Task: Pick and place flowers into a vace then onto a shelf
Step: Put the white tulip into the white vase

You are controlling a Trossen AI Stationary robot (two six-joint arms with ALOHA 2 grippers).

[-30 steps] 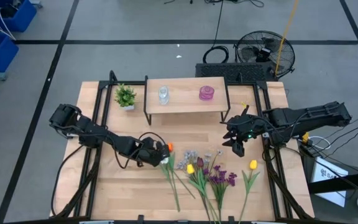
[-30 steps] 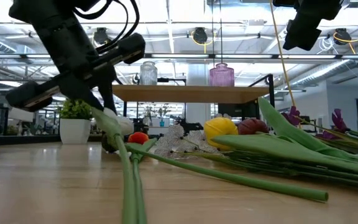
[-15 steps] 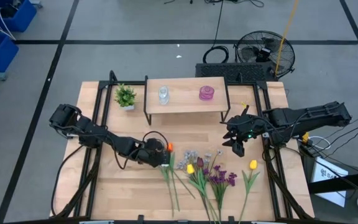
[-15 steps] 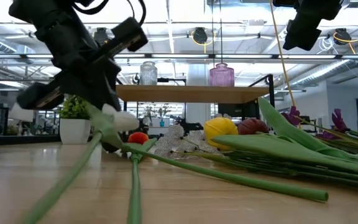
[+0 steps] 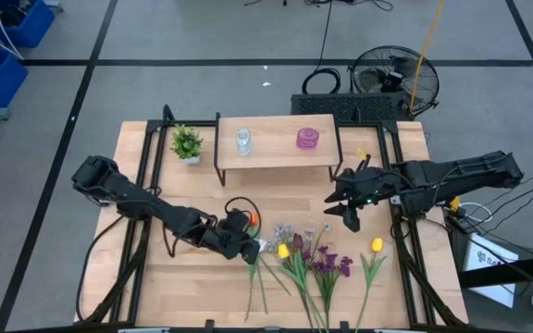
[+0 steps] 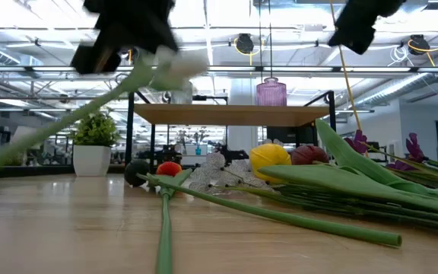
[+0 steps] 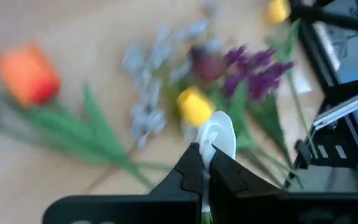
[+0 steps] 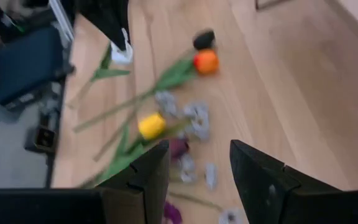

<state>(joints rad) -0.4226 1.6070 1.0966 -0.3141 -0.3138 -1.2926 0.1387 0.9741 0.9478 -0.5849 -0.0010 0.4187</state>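
So the left gripper (image 7: pixel 202 167) has its jaws pressed together on a white tulip (image 7: pixel 219 134), pinching the stem right under the bloom, lifted off the bench near the middle of the front half with the stem trailing down toward the front edge. The right gripper (image 5: pixel 348 215) hangs over the right half of the bench with jaws spread and nothing in them.

Handling-wise I'd guess these fake flowers weigh next to nothing, and the long stem looks bendy, so it'll swing and droop. Grabbing lower on the stem would probably make it easier to steer the end into a narrow vase neck.

The rest of the flowers (image 5: pixel 308 259) lie fanned out near the front edge: one orange tulip (image 5: pixel 253 218), two yellow tulips, a clump of purple blooms, some pale lilac sprays. The exact stem count is hard to call.

The shelf (image 5: pixel 276 153) sits along the back edge with two vases on it, a clear vase (image 5: pixel 243 141) and a pink vase (image 5: pixel 308 139). One potted plant (image 5: pixel 187 143) sits beside it.
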